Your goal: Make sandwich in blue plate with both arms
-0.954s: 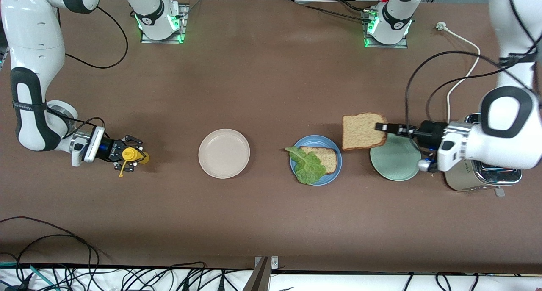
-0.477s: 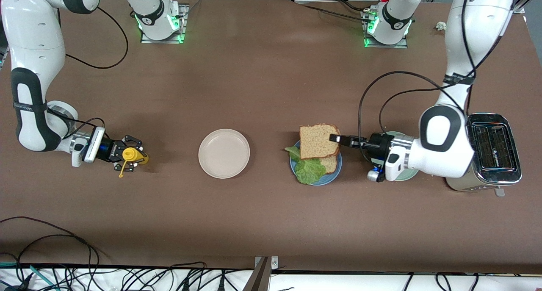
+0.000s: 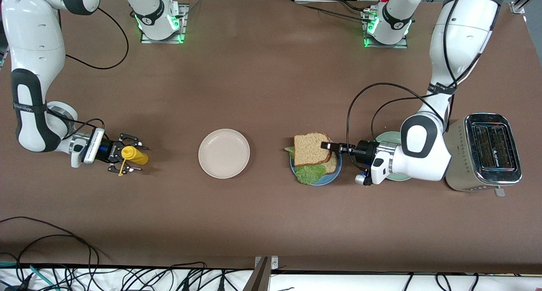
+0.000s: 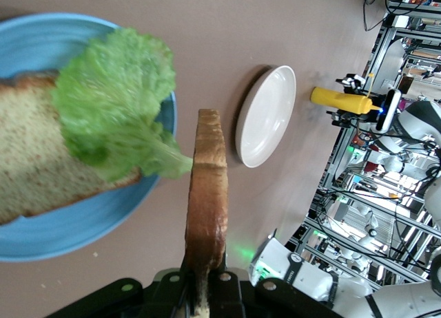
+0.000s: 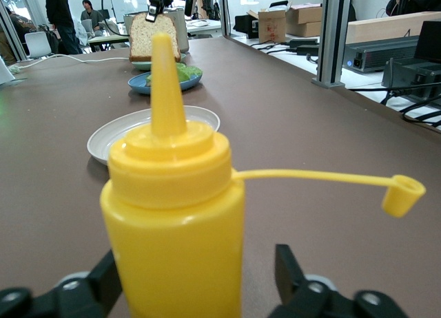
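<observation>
Front view: left gripper clamped on crust edge of top brown wholemeal bread slice, hovering it over crinkly green lettuce leaf and bottom slice on round blue plate, mid-table, so stack lines up before letting go.

Left wrist view: slice hangs edge-on from pinched fingers, not set down yet.

Right wrist view: right gripper fingers apart around upright yellow plastic squeeze bottle, cap flipped off; opening to let go of it.

The left arm covers most of the green plate. The top slice hides part of the lettuce, perhaps without touching it.
</observation>
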